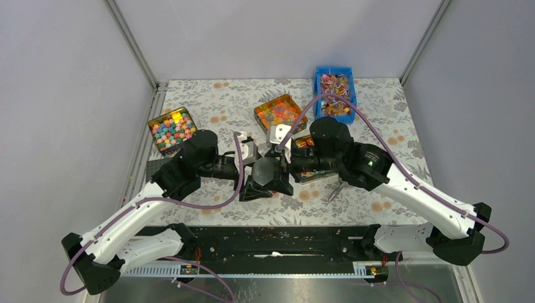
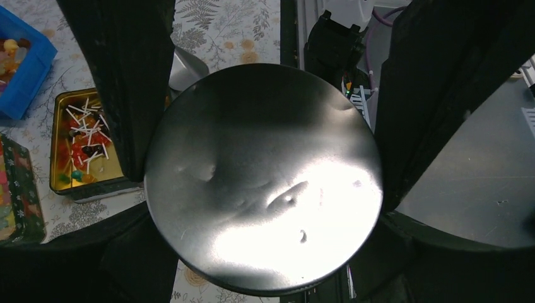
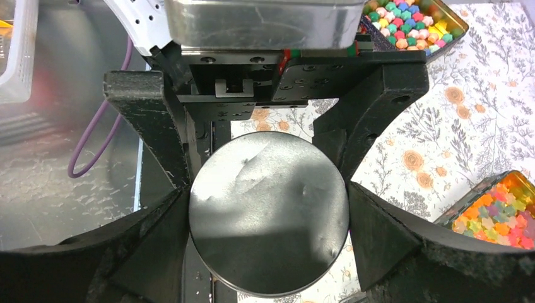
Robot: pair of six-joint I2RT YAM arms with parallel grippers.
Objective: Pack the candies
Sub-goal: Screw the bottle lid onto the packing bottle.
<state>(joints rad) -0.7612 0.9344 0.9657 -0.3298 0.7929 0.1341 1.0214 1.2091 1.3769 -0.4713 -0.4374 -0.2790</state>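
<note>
A round dark metal tin (image 1: 266,172) is held between both grippers above the middle of the table. My left gripper (image 1: 251,177) is shut on it from the left, and its flat face (image 2: 265,177) fills the left wrist view. My right gripper (image 1: 285,165) is shut on it from the right; the tin (image 3: 268,211) sits between its fingers (image 3: 391,243). The candies (image 2: 85,142), red and orange with thin pale ends, lie in an open gold tin (image 2: 117,175). In the top view that tin (image 1: 305,142) is mostly hidden under my right arm.
A blue bin (image 1: 318,82) of mixed sweets stands at the back right. An open tin of chunky orange-yellow-green pieces (image 1: 277,113) is at back centre. An open tin of cube sweets (image 1: 171,129) is at the left. A small metal tool (image 1: 335,189) lies under the right arm.
</note>
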